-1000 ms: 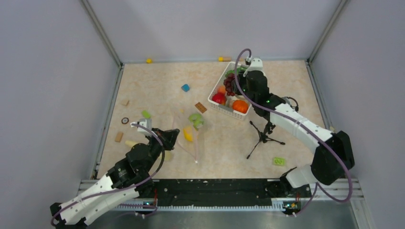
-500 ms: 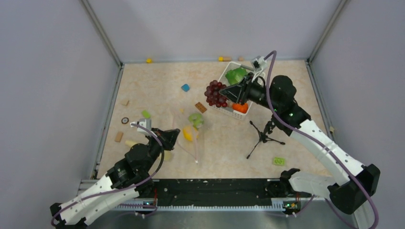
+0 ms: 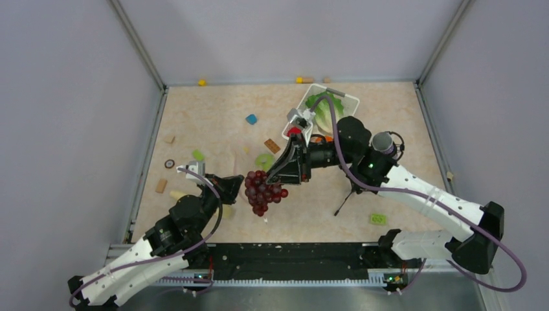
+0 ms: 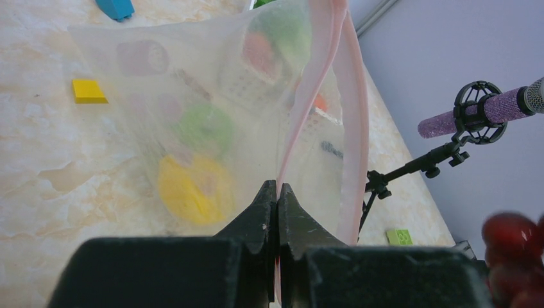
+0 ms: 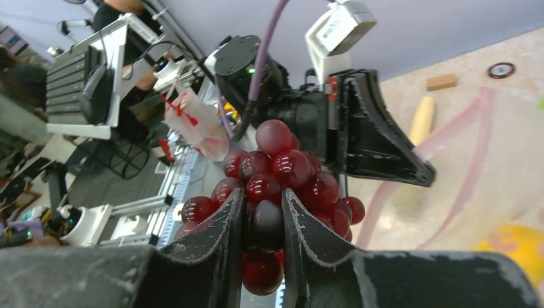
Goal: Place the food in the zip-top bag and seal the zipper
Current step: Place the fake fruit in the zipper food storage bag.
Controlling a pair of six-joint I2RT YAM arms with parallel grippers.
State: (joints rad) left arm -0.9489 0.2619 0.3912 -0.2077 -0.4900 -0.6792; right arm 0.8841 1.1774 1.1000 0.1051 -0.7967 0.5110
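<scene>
Toward the near-left corner of the marble table (image 3: pixel 207 107), the left gripper (image 4: pixel 278 187) is pinched tight on the thin pinkish zipper (image 4: pixel 357 115) of the clear crinkly zip-top bag (image 4: pixel 122 90), whose mouth gapes; a yellow toy lemon (image 4: pixel 189 190) and a green lime (image 4: pixel 204 127) lie inside; just beside that mouth the right gripper (image 5: pixel 263 212) clasps the dark purple grape bunch (image 3: pixel 262 192); a black tripod stand (image 3: pixel 355 184) stands to the right; the white slotted basket (image 3: pixel 353 101) holding green lettuce (image 3: pixel 320 107) sits at the far edge, well apart.

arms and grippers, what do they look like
The left arm and right arm have white links, black joints and a purple cable each. The left gripper and right gripper are black with wedge-shaped fingers; a white camera box tops each wrist.
</scene>
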